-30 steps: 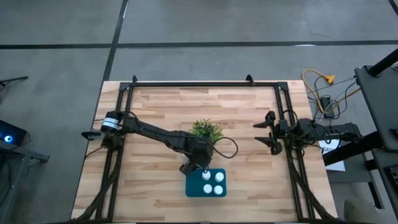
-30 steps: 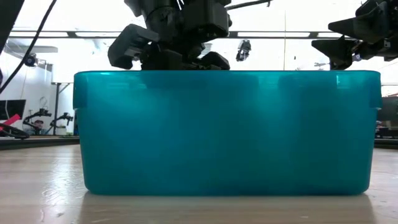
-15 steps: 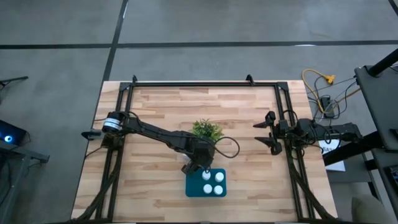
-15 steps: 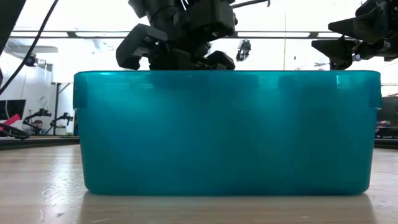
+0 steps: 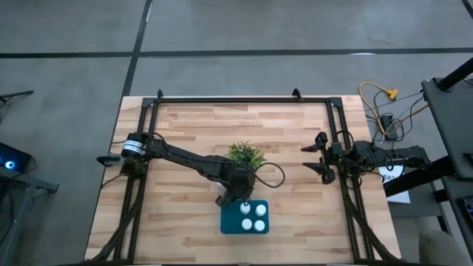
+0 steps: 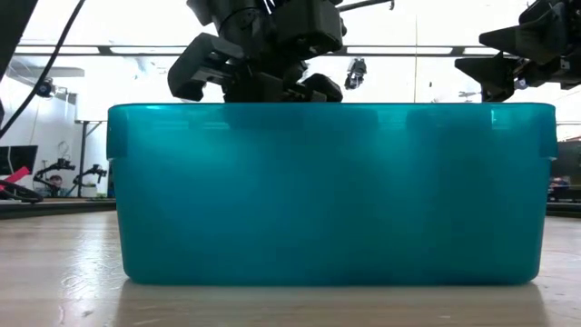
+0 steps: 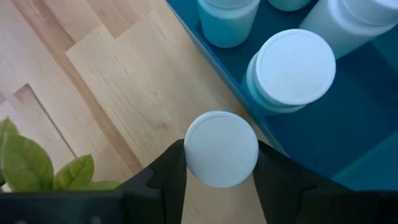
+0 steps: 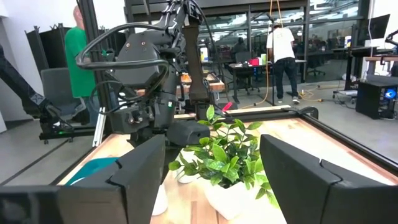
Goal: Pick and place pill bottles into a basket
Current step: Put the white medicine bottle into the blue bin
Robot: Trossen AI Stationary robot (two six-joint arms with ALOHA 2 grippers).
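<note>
Basket [image 5: 244, 217], teal, sits on the wooden table [image 5: 185, 125] just in front of the plant [image 5: 244, 154]. Left gripper [image 7: 221, 163] hangs over the basket's rim, fingers clamped on a white-capped pill bottle [image 7: 221, 148]. Right gripper [image 5: 316, 157] waits spread and empty, well apart. Three pill bottles [image 5: 253, 217] stand inside.

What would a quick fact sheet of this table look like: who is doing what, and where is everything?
left gripper: at the basket's edge, a white-capped pill bottle between its fingers
right gripper: open, waiting at the table's right side
basket: teal, near the table's front edge
bottles in basket: three caps visible from above
plant: mid-table, just behind the basket
table: light wood planks
</note>
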